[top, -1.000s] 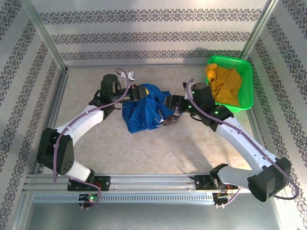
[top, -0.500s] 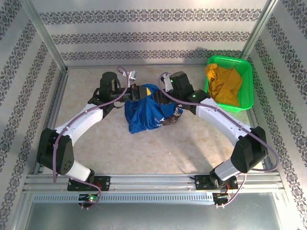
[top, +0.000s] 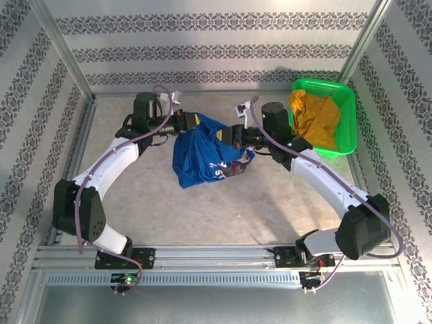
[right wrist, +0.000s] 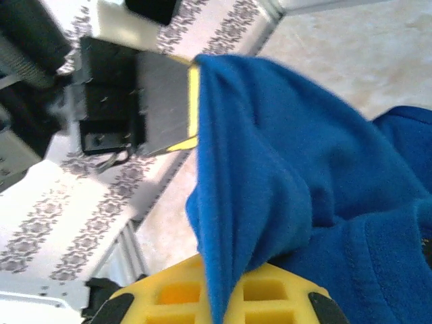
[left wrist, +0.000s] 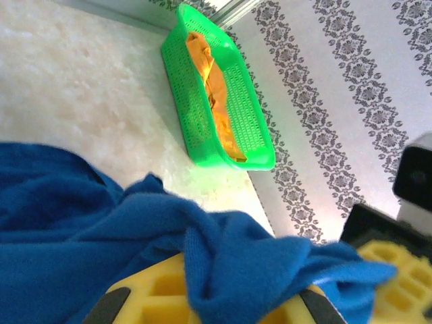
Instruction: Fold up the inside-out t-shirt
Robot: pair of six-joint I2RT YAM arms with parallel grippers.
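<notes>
Open desk [top: 223, 209] runs free across the lower half of the frame. Dead centre, the bunched blue t-shirt [top: 199, 158] blocks the way, left arm [top: 111, 165] and right arm [top: 324, 179] flanking it. The green basket [top: 347, 118] crowds the upper right.

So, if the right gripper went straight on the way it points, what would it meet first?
Past the royal-blue cotton t-shirt it is shut on, the right gripper would probably meet the left gripper, which faces it across the bunched cloth; their gap is unclear.

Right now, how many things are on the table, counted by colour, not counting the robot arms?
blue t-shirt: 1
mustard-yellow garment: 1
green basket: 1
Total: 3
</notes>
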